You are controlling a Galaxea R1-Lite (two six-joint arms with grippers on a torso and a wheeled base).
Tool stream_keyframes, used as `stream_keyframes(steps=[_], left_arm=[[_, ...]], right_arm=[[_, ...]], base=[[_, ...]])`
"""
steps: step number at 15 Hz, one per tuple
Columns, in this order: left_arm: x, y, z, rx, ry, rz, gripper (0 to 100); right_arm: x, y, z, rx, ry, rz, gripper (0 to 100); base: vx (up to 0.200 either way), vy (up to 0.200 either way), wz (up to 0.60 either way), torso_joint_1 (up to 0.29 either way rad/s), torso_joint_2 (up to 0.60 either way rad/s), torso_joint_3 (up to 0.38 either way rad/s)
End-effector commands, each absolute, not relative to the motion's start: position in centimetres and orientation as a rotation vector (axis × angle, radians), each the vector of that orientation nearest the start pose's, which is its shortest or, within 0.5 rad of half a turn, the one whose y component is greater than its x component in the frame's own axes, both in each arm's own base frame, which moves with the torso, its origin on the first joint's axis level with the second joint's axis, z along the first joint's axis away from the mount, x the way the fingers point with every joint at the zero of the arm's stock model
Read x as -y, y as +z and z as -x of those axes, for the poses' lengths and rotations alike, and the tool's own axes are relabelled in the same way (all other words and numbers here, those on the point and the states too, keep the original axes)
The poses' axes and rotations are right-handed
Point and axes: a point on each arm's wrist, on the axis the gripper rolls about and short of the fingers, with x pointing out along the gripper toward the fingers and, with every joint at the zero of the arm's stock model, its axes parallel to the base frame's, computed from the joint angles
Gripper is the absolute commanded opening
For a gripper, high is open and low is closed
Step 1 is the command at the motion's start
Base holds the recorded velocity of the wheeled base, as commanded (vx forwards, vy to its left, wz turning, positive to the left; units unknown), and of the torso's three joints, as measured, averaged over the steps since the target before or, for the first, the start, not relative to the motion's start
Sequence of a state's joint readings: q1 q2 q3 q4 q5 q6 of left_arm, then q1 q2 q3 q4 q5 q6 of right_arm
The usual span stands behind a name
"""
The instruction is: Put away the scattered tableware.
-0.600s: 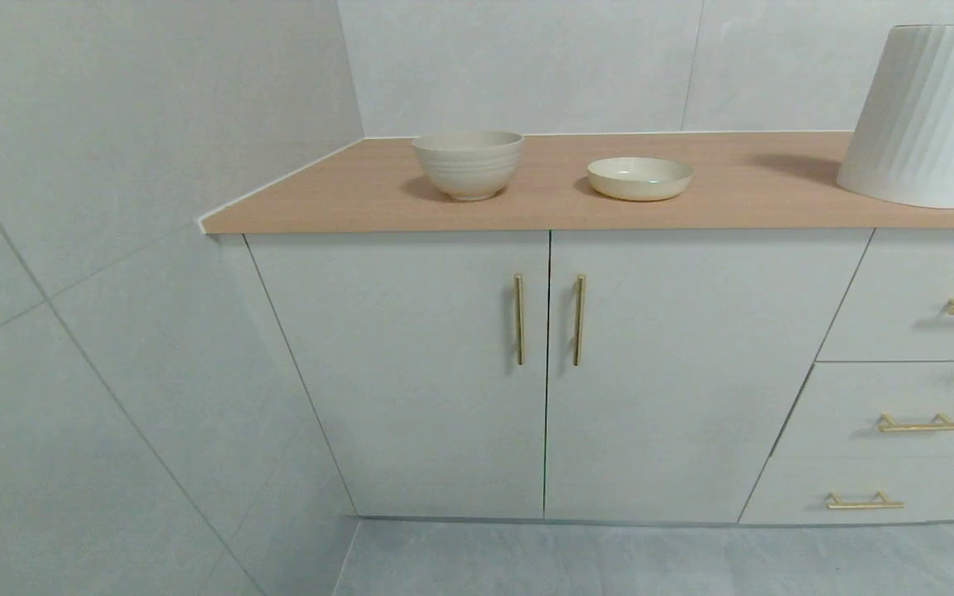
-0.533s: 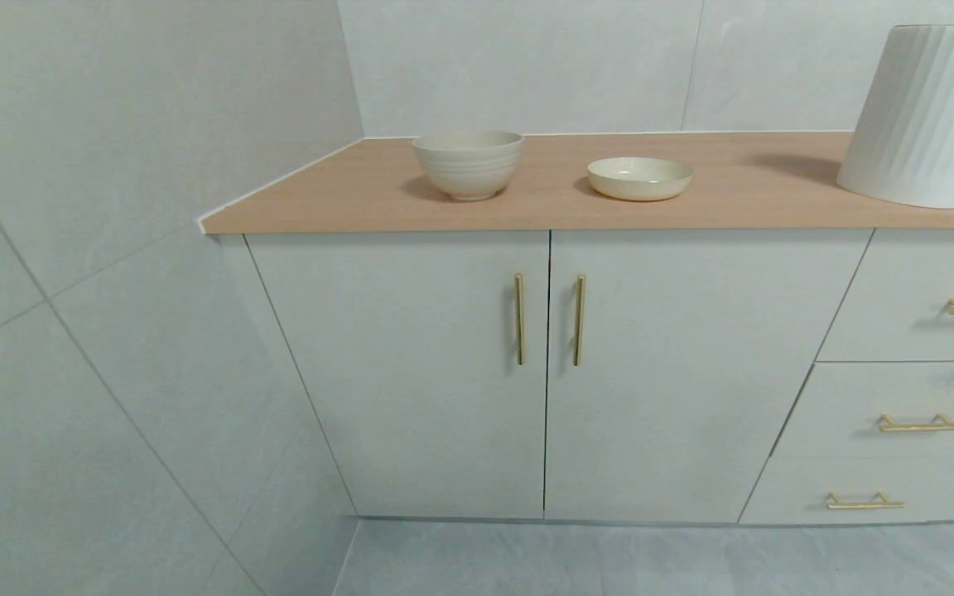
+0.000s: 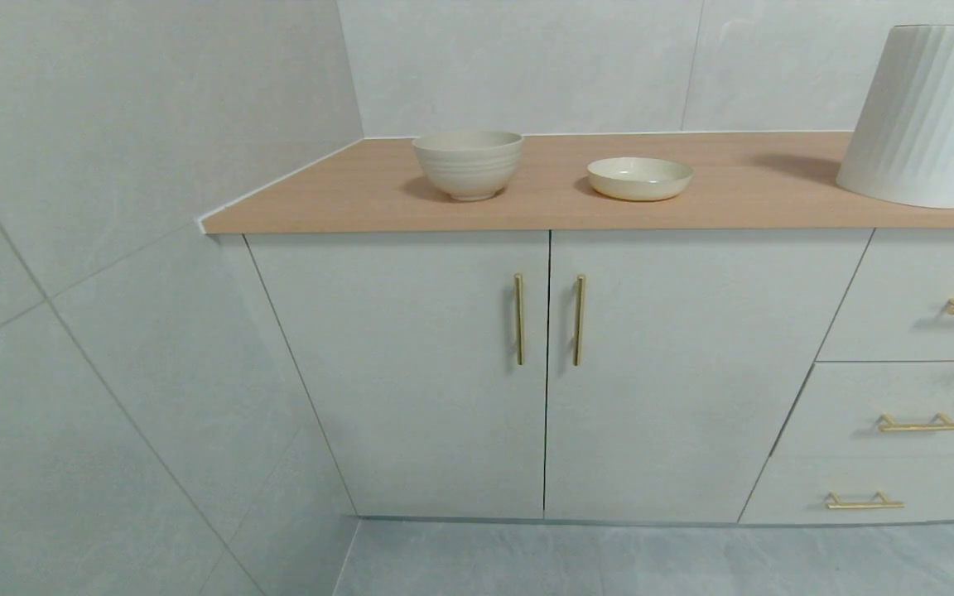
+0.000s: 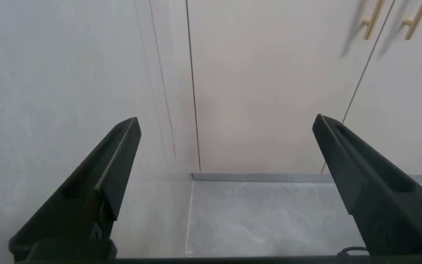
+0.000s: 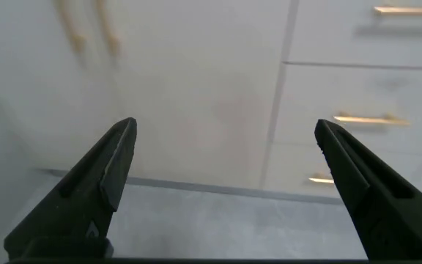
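Counter [image 3: 742, 199]: wooden top. Its left end butts against the tiled side wall [image 3: 113, 165] and its back edge runs along the rear wall.

Bowl [image 3: 468, 164]: deep, ribbed, upright. It stands toward the left end, set back a little from the front edge.

Dish [image 3: 639, 178]: shallow, cream, upright. It sits to the right of the bowl, apart from it and about as far back from the front edge.

A bare stretch of counter lies between the dish and a tall white ribbed container [image 3: 924, 116] at the far right.

Below the counter, two cabinet doors [image 3: 411, 372] are shut and meet at a centre seam. An upright brass handle [image 3: 518, 319] stands on each side of the seam. To the right is a stack of closed drawers [image 3: 899, 397] with brass pulls. Grey floor [image 3: 609, 563] runs along the cabinet foot.

Left gripper [image 4: 226, 126]: low, facing the corner where the side wall meets the left door. Its fingers [image 4: 108, 176] are spread wide, with floor and door seen through the gap.

Right gripper [image 5: 226, 126]: low, facing the cabinet front and drawers. Its fingers [image 5: 105, 172] are spread equally wide, well short of the cabinet.
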State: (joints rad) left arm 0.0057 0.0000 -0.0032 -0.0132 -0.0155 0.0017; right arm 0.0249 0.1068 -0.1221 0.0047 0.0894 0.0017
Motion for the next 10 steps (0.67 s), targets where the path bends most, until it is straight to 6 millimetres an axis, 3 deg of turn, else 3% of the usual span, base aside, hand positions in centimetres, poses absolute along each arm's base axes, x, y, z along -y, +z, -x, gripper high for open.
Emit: stream_keyframes(steps=[1, 3, 4, 6, 10], left_arm=[[0.0, 7.8, 2.3, 0.017, -0.009, -0.002, 100], [0.0, 7.8, 2.3, 0.017, -0.009, -0.002, 100], [0.0, 7.8, 2.3, 0.017, -0.009, -0.002, 100], [0.0, 7.8, 2.3, 0.018, -0.009, -0.002, 100], [0.0, 7.8, 2.3, 0.018, -0.009, -0.002, 100]], right_arm=[[-0.7, 17.8, -2.9, -0.199, 0.292, -0.048, 100], [-1.3, 20.3, -7.8, -0.322, 0.391, -0.069, 100], [-1.7, 20.8, -9.1, -0.345, 0.422, -0.066, 100], [-4.2, 23.3, -14.1, -0.408, 0.541, -0.095, 100], [-8.3, 23.7, -21.0, -0.444, 0.637, -0.098, 100]], base=[[0.0, 0.0, 0.0, 0.0, 0.0, 0.0], [0.0, 0.0, 0.0, 0.0, 0.0, 0.0], [0.0, 0.0, 0.0, 0.0, 0.0, 0.0], [0.0, 0.0, 0.0, 0.0, 0.0, 0.0], [0.0, 0.0, 0.0, 0.0, 0.0, 0.0]])
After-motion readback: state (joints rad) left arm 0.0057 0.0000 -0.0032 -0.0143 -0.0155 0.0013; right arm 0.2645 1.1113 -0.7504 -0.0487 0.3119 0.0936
